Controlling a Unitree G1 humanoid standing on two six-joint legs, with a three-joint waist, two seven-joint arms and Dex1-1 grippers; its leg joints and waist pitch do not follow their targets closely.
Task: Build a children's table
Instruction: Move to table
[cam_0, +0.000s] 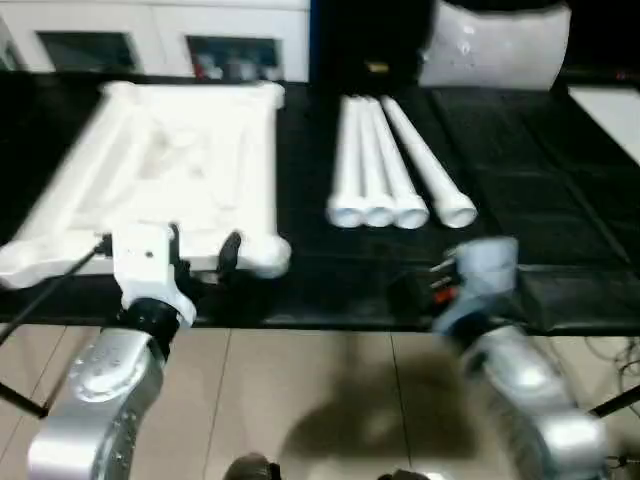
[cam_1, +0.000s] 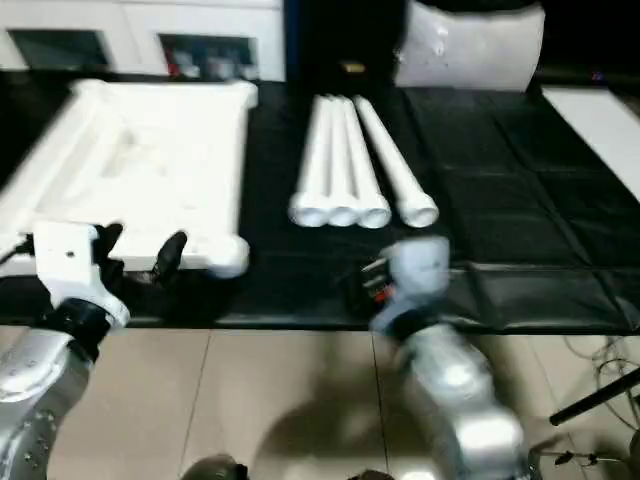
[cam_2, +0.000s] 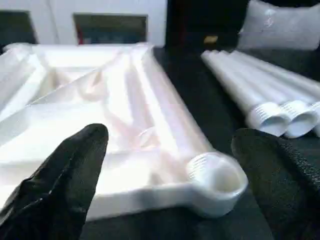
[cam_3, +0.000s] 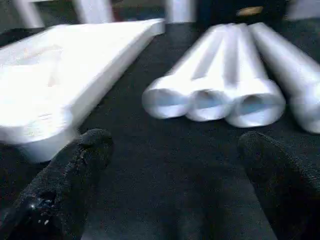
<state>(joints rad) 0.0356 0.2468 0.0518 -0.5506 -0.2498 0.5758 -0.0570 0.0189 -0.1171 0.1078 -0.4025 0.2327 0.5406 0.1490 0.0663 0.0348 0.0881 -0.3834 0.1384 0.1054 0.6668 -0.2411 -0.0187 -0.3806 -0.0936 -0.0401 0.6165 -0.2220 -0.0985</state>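
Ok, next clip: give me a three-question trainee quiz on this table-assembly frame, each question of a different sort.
1. Count: how many legs lie on the black work table?
2. True or false: a leg is already fitted into a corner socket of the table top.
3. Multiple choice: the left hand is
A. shut on a leg
B. open, near the table top's closest corner
C. shut on the table top's rim

Key:
1. Four, side by side, to the right of the table top.
2. False; the socket in the left wrist view is empty and all the legs lie loose.
3. B. The right hand is open too, holding nothing, in front of the legs.
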